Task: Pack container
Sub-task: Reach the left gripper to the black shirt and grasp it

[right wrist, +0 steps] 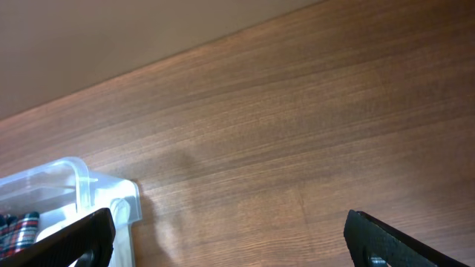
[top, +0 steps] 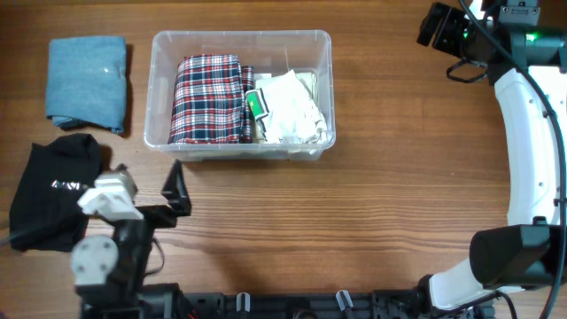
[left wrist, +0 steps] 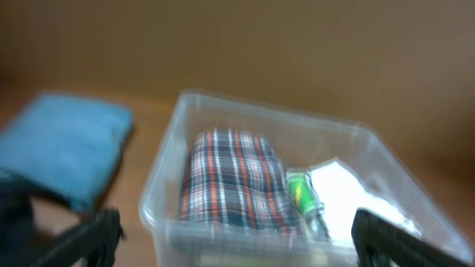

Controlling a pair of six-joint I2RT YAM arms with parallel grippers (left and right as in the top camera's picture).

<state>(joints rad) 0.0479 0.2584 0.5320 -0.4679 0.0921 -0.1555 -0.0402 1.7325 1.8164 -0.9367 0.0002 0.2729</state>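
The container (top: pixel 239 37) sat on the wooden counter (top: pixel 381 177), toward the far edge and a little left of the middle, its long side running from 9 to 3 o'clock. Inside it, a folded plaid cloth (top: pixel 210 97) in red, white and dark checks filled the 9 o'clock half. A crumpled white bundle (top: pixel 294 106) took the 3 o'clock half, and a small green-labelled item (top: pixel 257 104) was wedged between the two. Outside the container, at its 9 o'clock and just beside it, lay a folded blue cloth (top: pixel 87 81). A black garment (top: pixel 53 190) with pale lettering was heaped at about 7 o'clock from the container, near the counter's left edge. The left claw (top: pixel 177 190) hung over the counter at 7 o'clock from the container, close to its near left corner. Its jaws stood wide apart with nothing between them. Its own blurred view showed the left claw (left wrist: pixel 237 248) facing the container (left wrist: pixel 159 193), with the plaid cloth (left wrist: pixel 234 178) and the blue cloth (left wrist: pixel 63 148) in sight. The right claw (top: pixel 437 27) was well apart from the container, off at 2 o'clock near the far right of the counter. Its jaws were also spread wide and empty. From the wrist, the right claw (right wrist: pixel 230 237) looked over bare wood, with only a corner of the container (right wrist: pixel 82 185) showing at 8 o'clock.
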